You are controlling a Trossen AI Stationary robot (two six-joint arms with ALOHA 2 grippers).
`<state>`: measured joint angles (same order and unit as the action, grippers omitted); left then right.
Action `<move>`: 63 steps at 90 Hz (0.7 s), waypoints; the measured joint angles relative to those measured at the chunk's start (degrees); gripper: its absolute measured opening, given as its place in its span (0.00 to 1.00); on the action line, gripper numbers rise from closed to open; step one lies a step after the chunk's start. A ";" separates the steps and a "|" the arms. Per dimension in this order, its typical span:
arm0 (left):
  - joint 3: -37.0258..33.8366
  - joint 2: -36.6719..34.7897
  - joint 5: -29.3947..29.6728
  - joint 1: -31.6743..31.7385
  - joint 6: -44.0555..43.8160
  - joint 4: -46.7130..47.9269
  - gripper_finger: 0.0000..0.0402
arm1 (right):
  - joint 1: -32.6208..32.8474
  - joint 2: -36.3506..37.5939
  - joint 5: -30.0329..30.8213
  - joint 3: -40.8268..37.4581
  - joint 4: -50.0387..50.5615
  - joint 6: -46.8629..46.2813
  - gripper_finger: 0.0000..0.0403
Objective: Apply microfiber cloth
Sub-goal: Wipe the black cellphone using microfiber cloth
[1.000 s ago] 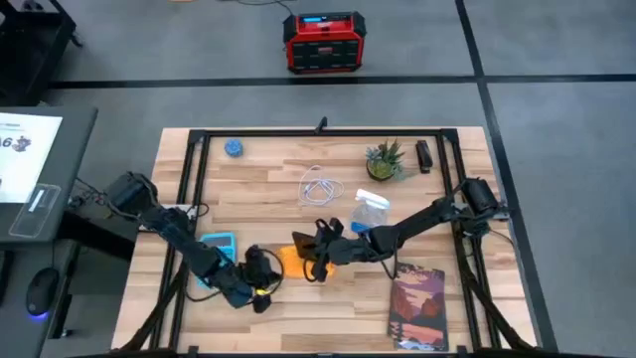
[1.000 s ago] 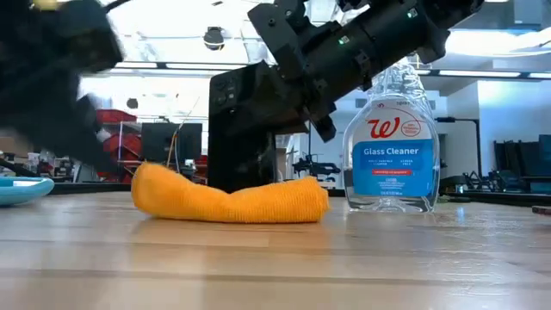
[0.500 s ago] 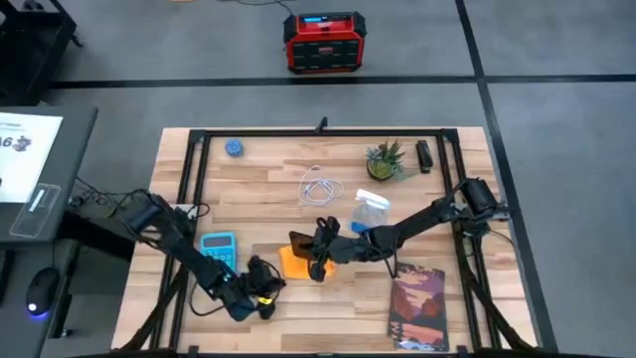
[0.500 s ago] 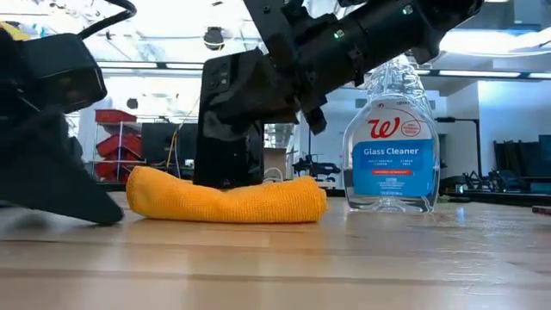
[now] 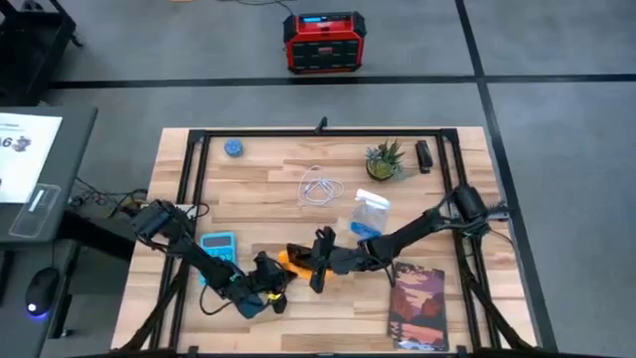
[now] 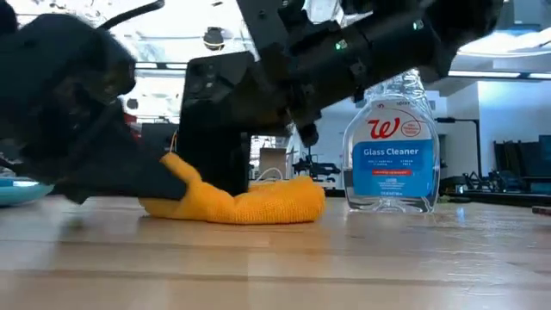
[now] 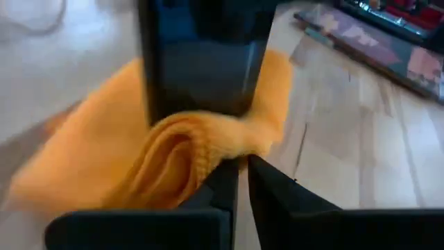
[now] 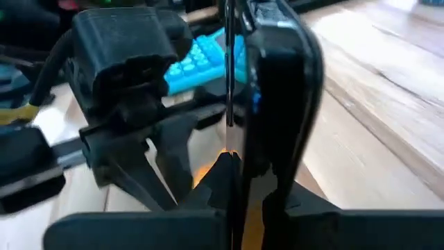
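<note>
Since one second ago the left claw (image 5: pixel 268 291) has come from the 9 o'clock side of the microfiber cloth (image 5: pixel 289 263) right up to it, and the cloth, which lay flat and long, is now lifted at one end. The right claw (image 5: pixel 320 261) has shifted a little toward the front edge of the worktop (image 5: pixel 328 159) and holds the black smartphone (image 6: pixel 215 120) upright over the cloth.

In the left wrist view the left claw's fingers (image 7: pixel 225 182) are pressed nearly together on a rolled fold of the cloth (image 7: pixel 173 153), so it pinches the cloth at its edge. In the right wrist view the right claw is clamped on the broad faces of the phone (image 8: pixel 277 97), which stands on its edge.

The cloth lies near the middle of the worktop, slightly toward 6 o'clock, between the blue calculator (image 5: pixel 219 245) at 9 o'clock and the glass cleaner bottle (image 6: pixel 392 142) at about 2 o'clock.

I judge the cloth to be very light and soft, and it will fold and bunch instead of sliding as one piece. It is not fragile. A good hold is on a raised fold or a corner, because flat parts give the fingers nothing to catch. The phone is stiff and smooth and may slip, so the cloth should be moved gently against it.
</note>
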<state>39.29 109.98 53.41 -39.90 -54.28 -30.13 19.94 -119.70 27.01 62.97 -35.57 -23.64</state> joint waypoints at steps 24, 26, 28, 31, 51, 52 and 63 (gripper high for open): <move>2.71 -0.09 7.97 0.45 2.61 0.49 0.03 | 2.23 -1.96 2.91 0.19 -2.27 -1.59 0.03; 2.71 -0.09 8.05 0.43 2.58 0.83 0.03 | 2.36 -1.98 3.11 0.19 -2.27 -1.56 0.03; 2.71 -0.09 8.08 0.43 2.45 1.09 0.03 | 2.43 -1.98 3.20 0.19 -2.27 -1.54 0.03; 2.76 -0.11 8.10 0.43 1.89 1.81 0.03 | 2.51 -1.98 3.15 0.19 -2.31 -1.41 0.03; 2.93 -0.34 6.97 0.04 -7.42 10.66 0.03 | 2.58 -2.07 2.82 0.12 -2.76 -0.93 0.03; 2.93 -0.34 6.97 -0.05 -7.50 10.72 0.03 | 2.58 -2.07 2.74 0.12 -2.77 -0.70 0.03; 3.69 -1.19 6.80 -1.28 -4.07 11.51 0.03 | 3.06 -0.97 2.62 0.12 -1.11 1.03 0.03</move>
<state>42.98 108.79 60.21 -41.17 -58.35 -18.62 23.00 -120.68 29.63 63.09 -36.69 -22.61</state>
